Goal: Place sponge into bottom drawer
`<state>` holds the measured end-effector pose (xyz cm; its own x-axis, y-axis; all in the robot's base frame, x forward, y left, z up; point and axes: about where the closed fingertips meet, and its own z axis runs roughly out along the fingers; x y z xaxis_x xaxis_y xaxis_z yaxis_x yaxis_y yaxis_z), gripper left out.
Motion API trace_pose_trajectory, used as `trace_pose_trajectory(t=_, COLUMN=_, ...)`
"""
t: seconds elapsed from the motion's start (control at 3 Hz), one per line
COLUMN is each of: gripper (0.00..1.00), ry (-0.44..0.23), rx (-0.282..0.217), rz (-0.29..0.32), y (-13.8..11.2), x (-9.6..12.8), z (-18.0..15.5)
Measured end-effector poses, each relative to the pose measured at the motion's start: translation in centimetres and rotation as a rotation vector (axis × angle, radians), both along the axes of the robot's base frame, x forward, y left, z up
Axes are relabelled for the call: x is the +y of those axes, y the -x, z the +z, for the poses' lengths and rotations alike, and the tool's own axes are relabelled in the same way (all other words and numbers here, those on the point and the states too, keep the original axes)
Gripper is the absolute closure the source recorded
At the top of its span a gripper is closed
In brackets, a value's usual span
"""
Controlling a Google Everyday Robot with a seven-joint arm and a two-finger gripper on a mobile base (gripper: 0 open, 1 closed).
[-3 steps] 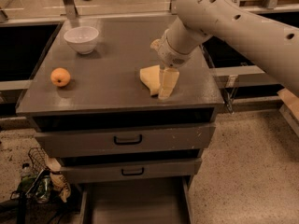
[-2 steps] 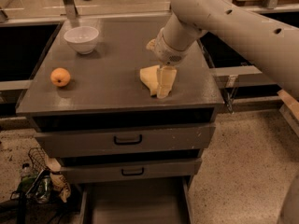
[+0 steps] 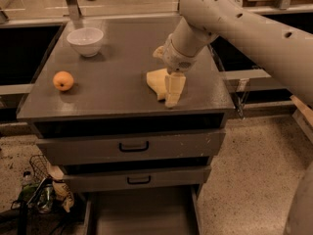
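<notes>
- Gripper (image 3: 174,94): pale, cream-coloured, pointed down at a slant at the end of the arm. It stood over the right front part of the cabinet top, right against the right-hand side of the sponge, with its tip low by the surface. Whether it was wide, narrow or clamped on the sponge could not be told.
- Arm (image 3: 234,23): thick, light grey, with small dark holes along its shell. It entered from the upper right and bent down at the wrist above the sponge.
- Sponge (image 3: 155,80): pale yellow foam block lying on the cabinet top, right of centre and near the front edge. Its right part was covered by the gripper. It was well apart from the orange fruit and the bowl.
- Cabinet top (image 3: 117,87): flat, dark grey surface bearing the sponge, the fruit and the bowl.
- Bottom drawer (image 3: 142,214): lowest of the three, pulled out toward the camera, with a plain grey floor and thin side walls showing. The sponge was not yet in it.
- Upper drawer (image 3: 132,147): grey front with a black handle, directly under the top.
- Middle drawer (image 3: 138,179): grey front with a black handle, just above the bottom drawer.
- Orange fruit (image 3: 63,81): round, on the left side of the top.
- Bowl (image 3: 85,40): white, upright, at the back left of the top.
- Floor clutter (image 3: 36,195): wire frame and mixed small items, left of the bottom drawer.
</notes>
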<state>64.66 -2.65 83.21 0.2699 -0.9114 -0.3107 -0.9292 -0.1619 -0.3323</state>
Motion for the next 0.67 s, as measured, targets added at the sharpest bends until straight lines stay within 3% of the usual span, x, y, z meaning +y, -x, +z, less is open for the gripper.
trace_pose_trajectory(t=0.67, gripper=0.00, ry=-0.061, rx=-0.020, rz=-0.025, y=-1.6, x=-0.5, z=1.2)
